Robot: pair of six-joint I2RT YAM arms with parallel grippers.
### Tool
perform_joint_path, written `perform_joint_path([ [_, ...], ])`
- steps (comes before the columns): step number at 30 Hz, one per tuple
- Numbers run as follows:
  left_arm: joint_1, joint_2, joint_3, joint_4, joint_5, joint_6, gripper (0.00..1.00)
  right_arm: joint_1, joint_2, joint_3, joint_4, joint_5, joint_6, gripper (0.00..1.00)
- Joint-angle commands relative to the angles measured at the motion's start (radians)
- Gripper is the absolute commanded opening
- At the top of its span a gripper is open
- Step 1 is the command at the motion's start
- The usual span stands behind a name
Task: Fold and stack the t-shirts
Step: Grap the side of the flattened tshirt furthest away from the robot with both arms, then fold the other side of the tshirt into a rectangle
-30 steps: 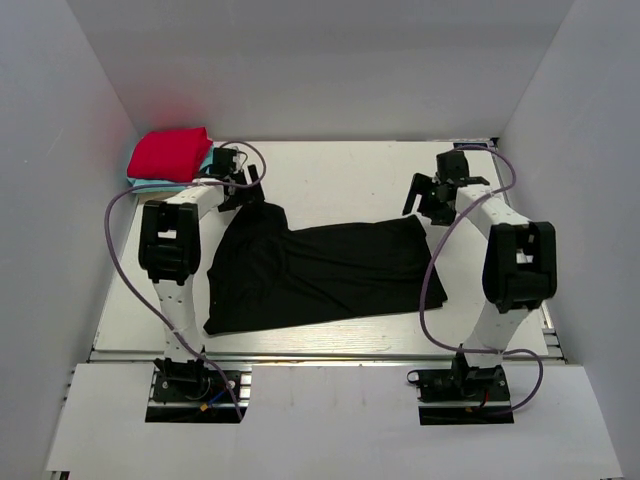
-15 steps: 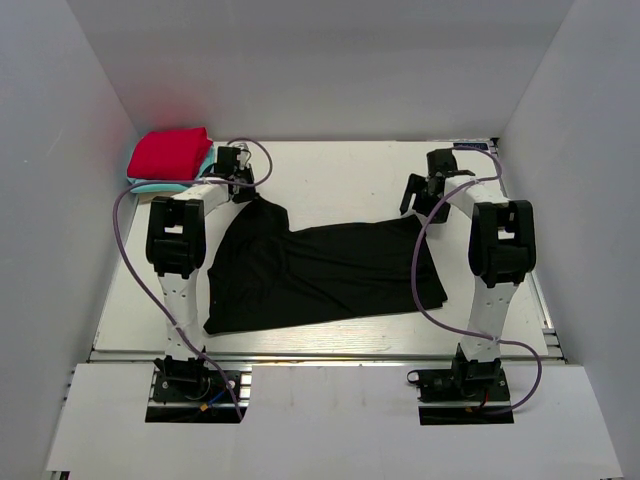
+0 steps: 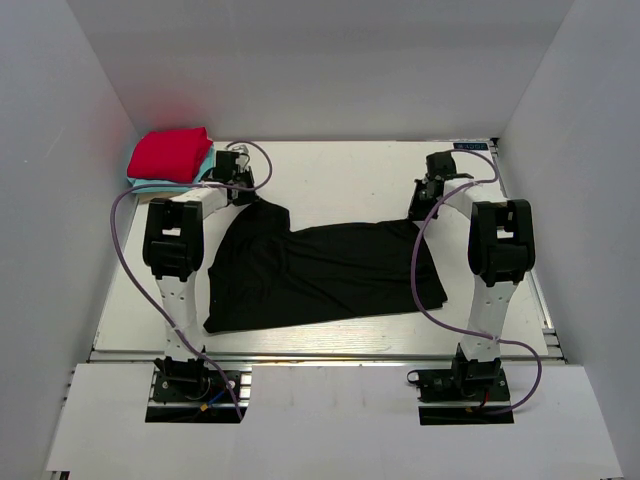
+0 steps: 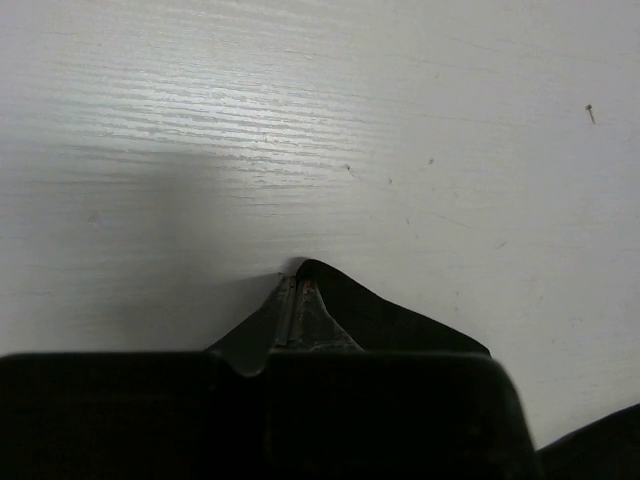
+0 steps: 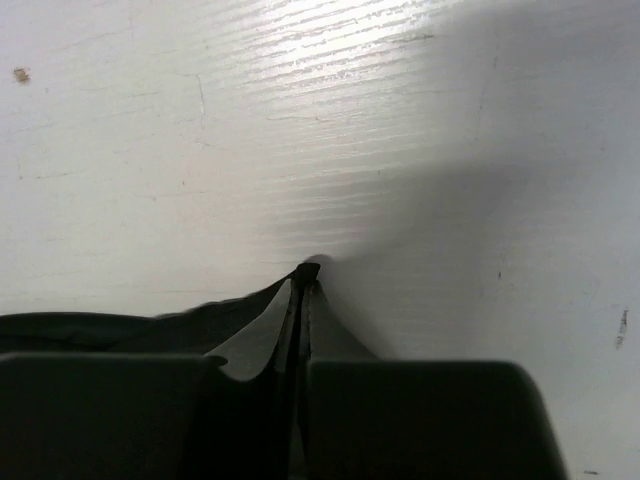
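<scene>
A large black t-shirt (image 3: 320, 270) lies spread and crumpled across the middle of the table. My left gripper (image 3: 249, 196) is down at its far left corner, jaws shut with black cloth (image 4: 385, 322) pinched at the fingertips (image 4: 290, 300). At the far right corner my right gripper (image 3: 424, 205) is shut too, a thin fold of the black t-shirt (image 5: 150, 322) caught between its fingertips (image 5: 312, 300). A folded red t-shirt (image 3: 170, 152) sits on a folded teal one (image 3: 207, 160) in the far left corner.
White walls (image 3: 60, 200) close in the table on the left, right and back. The folded stack sits just left of my left wrist. The table's near edge (image 3: 320, 352) runs in front of the arm bases.
Both grippers went from open to shut on the black shirt's far corners. The right gripper came in toward the shirt's corner and dropped lower; the left one barely moved.
</scene>
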Motion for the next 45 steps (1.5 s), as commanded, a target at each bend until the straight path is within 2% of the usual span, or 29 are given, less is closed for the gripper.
perform_joint_path([
  [1,0.003,-0.110,-0.013,0.034,0.040,-0.003,0.00,0.004,-0.013,-0.005,0.025,-0.036,-0.007,0.00],
  [7,0.003,-0.110,0.033,0.025,0.049,-0.003,0.00,0.002,-0.027,0.060,0.007,0.047,-0.009,0.00],
  [12,0.012,-0.110,0.125,0.025,0.003,0.016,0.00,-0.007,-0.033,0.152,-0.011,0.192,-0.016,0.00],
  [17,0.012,-0.124,0.148,0.065,-0.006,0.036,0.00,-0.008,-0.033,0.239,-0.010,0.212,-0.023,0.00],
  [22,0.012,-0.142,0.115,0.109,0.081,0.056,0.00,-0.013,-0.024,0.281,-0.002,0.171,-0.039,0.00],
  [28,0.012,-0.248,-0.040,0.178,0.194,0.065,0.00,-0.015,-0.033,0.267,-0.015,0.172,-0.029,0.00],
  [32,0.012,-0.377,-0.207,0.212,0.253,0.067,0.00,-0.018,-0.074,0.238,-0.012,0.179,-0.032,0.00],
  [39,-0.006,-0.688,-0.519,0.260,0.235,-0.027,0.00,-0.030,-0.130,0.172,-0.011,0.186,-0.029,0.00],
  [42,-0.006,-0.845,-0.706,0.269,0.225,-0.074,0.00,-0.038,-0.157,0.144,-0.013,0.173,-0.027,0.00],
  [45,-0.006,-0.961,-0.798,0.257,0.253,-0.104,0.00,-0.045,-0.177,0.109,-0.013,0.165,-0.029,0.00],
])
